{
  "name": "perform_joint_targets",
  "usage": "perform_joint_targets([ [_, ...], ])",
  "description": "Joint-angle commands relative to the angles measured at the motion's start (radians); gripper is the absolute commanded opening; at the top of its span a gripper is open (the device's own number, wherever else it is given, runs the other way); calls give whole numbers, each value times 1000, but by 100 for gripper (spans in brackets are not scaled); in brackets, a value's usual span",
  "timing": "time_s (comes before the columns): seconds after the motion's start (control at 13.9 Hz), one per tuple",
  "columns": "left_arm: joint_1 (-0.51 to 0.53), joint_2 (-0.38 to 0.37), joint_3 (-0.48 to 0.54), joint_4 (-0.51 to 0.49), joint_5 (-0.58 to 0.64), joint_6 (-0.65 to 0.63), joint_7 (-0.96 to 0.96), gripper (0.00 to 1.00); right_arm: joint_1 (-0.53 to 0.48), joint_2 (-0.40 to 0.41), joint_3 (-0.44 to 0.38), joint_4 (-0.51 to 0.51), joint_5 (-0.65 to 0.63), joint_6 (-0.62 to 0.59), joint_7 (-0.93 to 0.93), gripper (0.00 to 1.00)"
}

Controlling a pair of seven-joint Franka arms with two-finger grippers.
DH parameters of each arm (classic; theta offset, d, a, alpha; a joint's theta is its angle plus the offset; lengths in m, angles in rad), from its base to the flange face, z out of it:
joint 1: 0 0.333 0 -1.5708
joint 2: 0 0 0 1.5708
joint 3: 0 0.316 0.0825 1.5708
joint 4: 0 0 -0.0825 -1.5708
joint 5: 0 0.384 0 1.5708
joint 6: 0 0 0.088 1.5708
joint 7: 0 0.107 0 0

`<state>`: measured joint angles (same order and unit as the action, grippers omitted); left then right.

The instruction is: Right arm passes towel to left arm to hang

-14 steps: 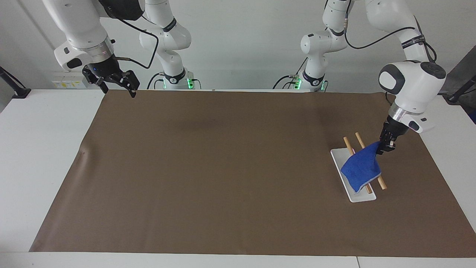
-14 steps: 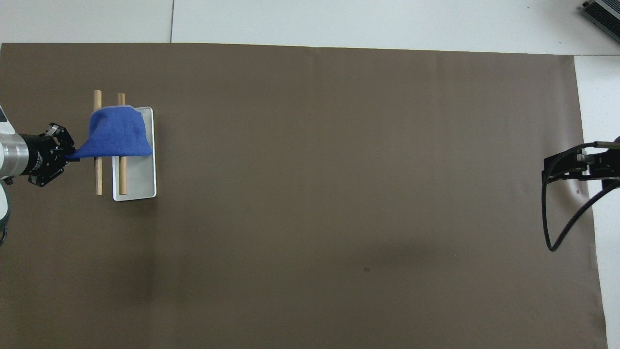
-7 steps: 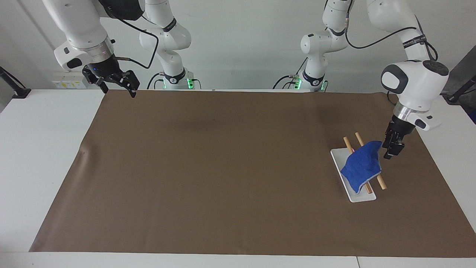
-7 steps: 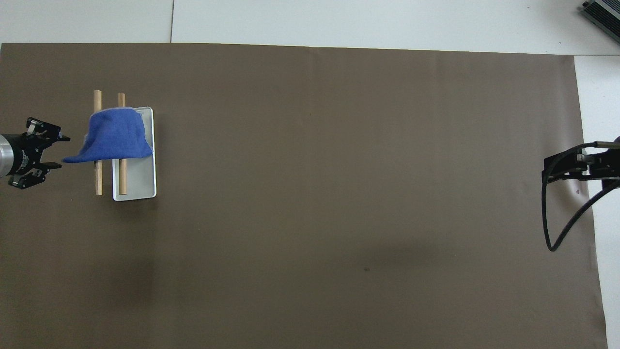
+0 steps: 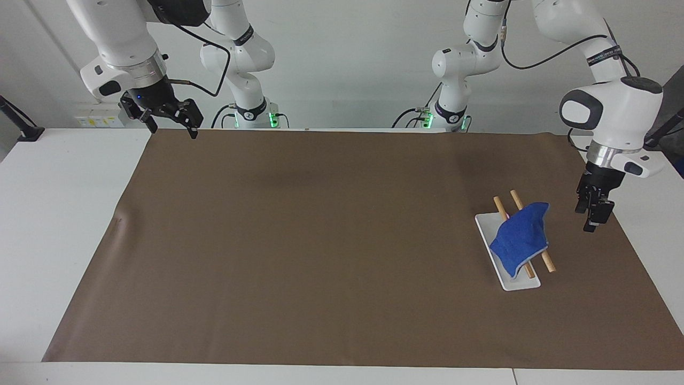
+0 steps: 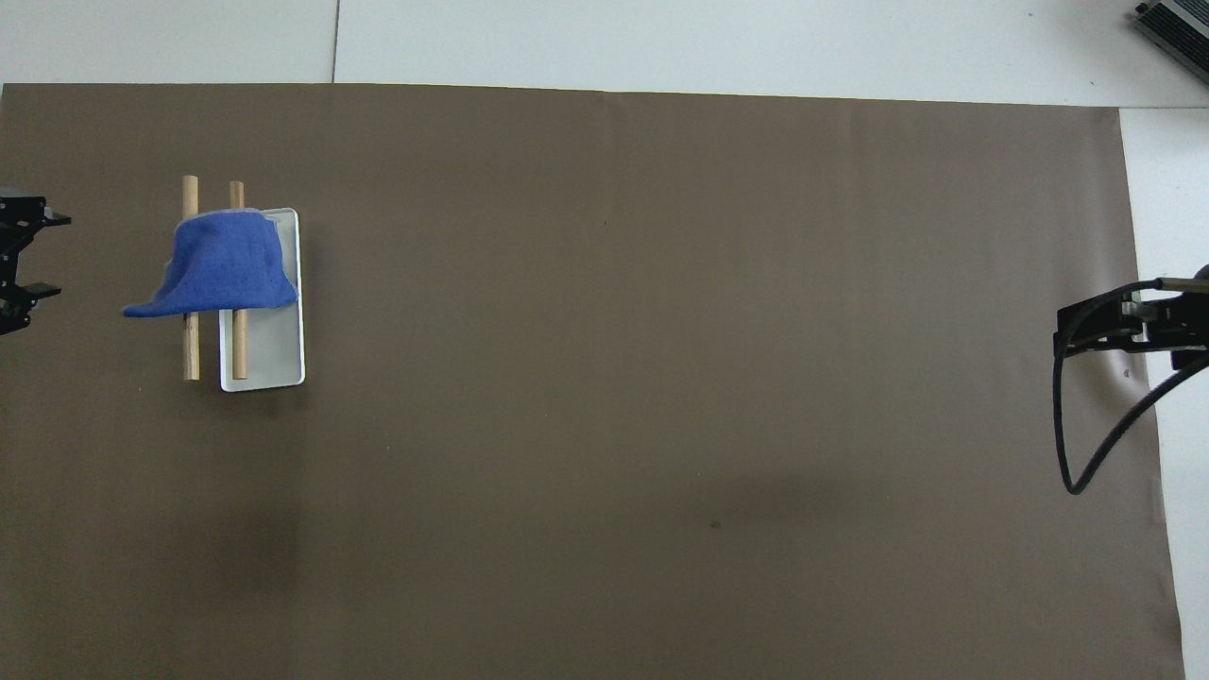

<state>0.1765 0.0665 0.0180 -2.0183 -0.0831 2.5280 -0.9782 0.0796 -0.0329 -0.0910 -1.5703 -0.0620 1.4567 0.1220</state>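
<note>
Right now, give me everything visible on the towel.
The towel is a small royal-blue cloth of nubby, microfibre-like weave with a thin pale edge. It hangs draped over two wooden rods of a rack standing on a white base, toward the left arm's end of the table. One corner sticks out past the outer rod, unsupported. Nothing grips it: the left claw stands open, apart from it, beside the rack.

I'm working in a robotics lab: two white arms [image 5: 609,112] bolted at a white table [image 5: 59,224], brown mat [image 5: 320,240], bare walls, loose cables.
</note>
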Motion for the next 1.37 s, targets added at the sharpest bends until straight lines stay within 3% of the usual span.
perform_joint_targets([
  [0.0, -2, 55, -4, 88, -20, 6, -28, 83, -15, -22, -1, -25, 19, 11, -30, 100],
  [0.22, -11, 75, -24, 141, -20, -31, -31, 85, -14, -24, -1, -25, 19, 10, -30, 100],
  [0.43, -11, 104, -62, 266, -59, -225, -31, 90, -14, -24, -1, -25, 19, 11, -30, 100],
  [0.79, -11, 88, -134, 360, -79, -536, -27, 92, -14, -22, -3, -25, 19, 10, -30, 100],
  [1.01, -11, 24, -191, 374, -79, -716, -4, 90, -14, -24, -1, -25, 19, 11, -30, 100],
  [1.3, -14, -54, -253, 369, -69, -968, 243, 86, -14, -24, -1, -25, 19, 10, -30, 100],
])
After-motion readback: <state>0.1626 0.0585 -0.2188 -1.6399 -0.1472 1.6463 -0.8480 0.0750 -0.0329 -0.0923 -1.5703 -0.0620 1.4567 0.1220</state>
